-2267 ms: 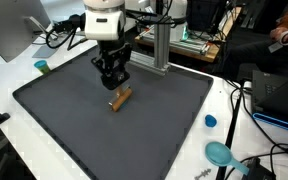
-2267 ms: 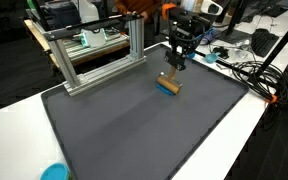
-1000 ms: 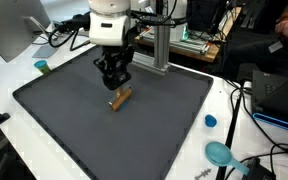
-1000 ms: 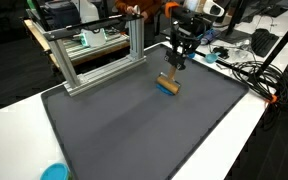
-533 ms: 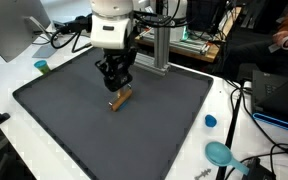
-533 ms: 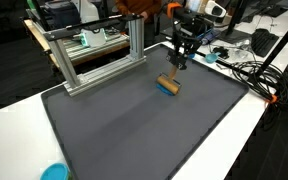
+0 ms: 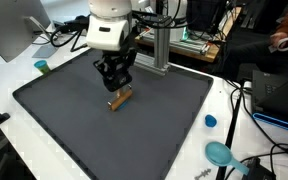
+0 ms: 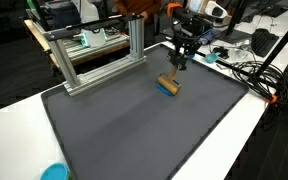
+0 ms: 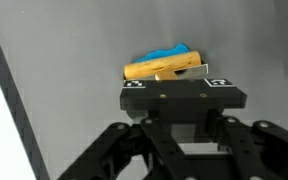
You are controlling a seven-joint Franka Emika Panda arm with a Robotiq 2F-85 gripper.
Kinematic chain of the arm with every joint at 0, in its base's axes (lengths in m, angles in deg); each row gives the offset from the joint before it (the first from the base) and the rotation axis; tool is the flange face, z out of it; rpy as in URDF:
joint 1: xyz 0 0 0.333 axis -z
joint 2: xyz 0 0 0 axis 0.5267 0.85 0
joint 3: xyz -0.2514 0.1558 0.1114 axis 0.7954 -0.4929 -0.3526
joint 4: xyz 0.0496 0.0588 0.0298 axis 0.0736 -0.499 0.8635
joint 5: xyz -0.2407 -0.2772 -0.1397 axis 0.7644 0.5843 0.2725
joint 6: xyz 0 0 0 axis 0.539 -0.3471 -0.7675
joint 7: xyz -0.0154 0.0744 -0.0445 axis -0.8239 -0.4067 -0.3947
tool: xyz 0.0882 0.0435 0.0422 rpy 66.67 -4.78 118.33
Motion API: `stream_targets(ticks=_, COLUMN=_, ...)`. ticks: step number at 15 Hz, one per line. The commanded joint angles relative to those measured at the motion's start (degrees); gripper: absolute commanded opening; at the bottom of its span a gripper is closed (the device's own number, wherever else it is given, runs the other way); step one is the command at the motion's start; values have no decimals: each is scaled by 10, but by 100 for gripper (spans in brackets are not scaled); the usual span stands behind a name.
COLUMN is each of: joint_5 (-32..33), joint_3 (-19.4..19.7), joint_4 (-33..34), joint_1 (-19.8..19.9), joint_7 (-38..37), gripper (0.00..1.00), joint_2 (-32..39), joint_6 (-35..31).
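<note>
Holding wooden piece (image 7: pixel 120 98) in an exterior view: gripper (image 7: pixel 115 80). Upright on blue dough on dark mat (image 7: pixel 74 130), toward its far half; 1 blue cap (image 7: pixel 210 121) well apart on white table.

Seen again in an exterior view: piece (image 8: pixel 168 85) just below gripper (image 8: pixel 180 62), metal frame (image 8: pixel 94 60) off to the side.

Wrist view: piece (image 9: pixel 164 67) w/ blue dough underneath, beyond gripper body. Fingertips hidden.

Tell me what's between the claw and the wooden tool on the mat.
Nothing. In both exterior views the claw holds the wooden tool, with no gap between them.
</note>
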Motion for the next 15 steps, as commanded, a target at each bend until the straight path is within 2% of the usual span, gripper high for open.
stream_targets(ticks=1, joint_5=26, joint_3=17, joint_4=1, joint_1=-1, joint_7=-38, gripper=22, joint_2=49, joint_6=1)
stream_targets(ticks=15, joint_5=61, joint_3=22, joint_4=5, joint_1=-4, joint_7=-101, gripper=22, joint_2=58, joint_6=44)
